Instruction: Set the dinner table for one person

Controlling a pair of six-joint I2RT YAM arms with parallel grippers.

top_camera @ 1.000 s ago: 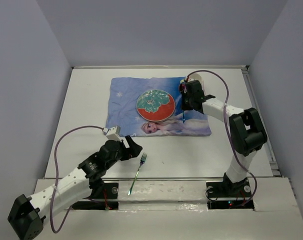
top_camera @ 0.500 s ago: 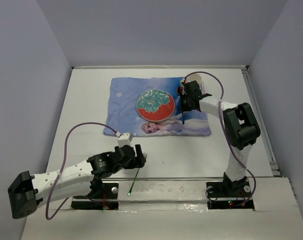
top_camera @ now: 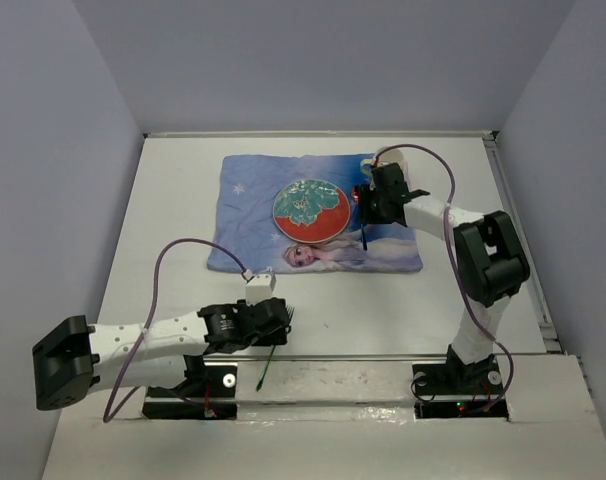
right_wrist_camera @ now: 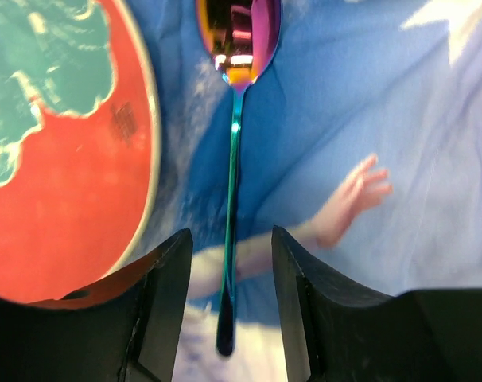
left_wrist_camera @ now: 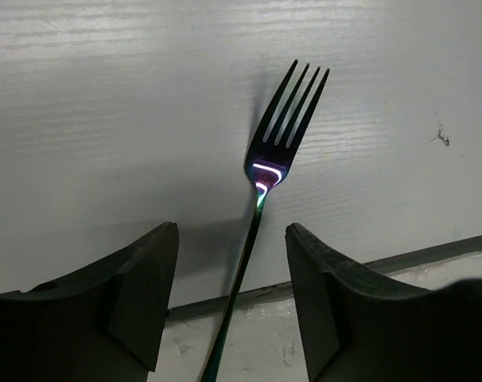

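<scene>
The white dinner table carries a blue princess mat with a red and green plate on it. An iridescent fork lies at the table's near edge, its handle reaching over the ledge. My left gripper is open and low over the fork; in the left wrist view the handle runs between its fingers untouched. An iridescent spoon lies on the mat right of the plate. My right gripper is open just above the spoon, its fingers on either side of the handle.
Grey walls enclose the table on three sides. A rail runs along the table's right edge. A lower white ledge with both arm bases lies in front of the table. A purple cable loops above my left arm.
My left arm has moved toward the table's near edge and down until its open gripper straddles the fork's handle. My right gripper has stayed over the spoon with only a slight shift.
</scene>
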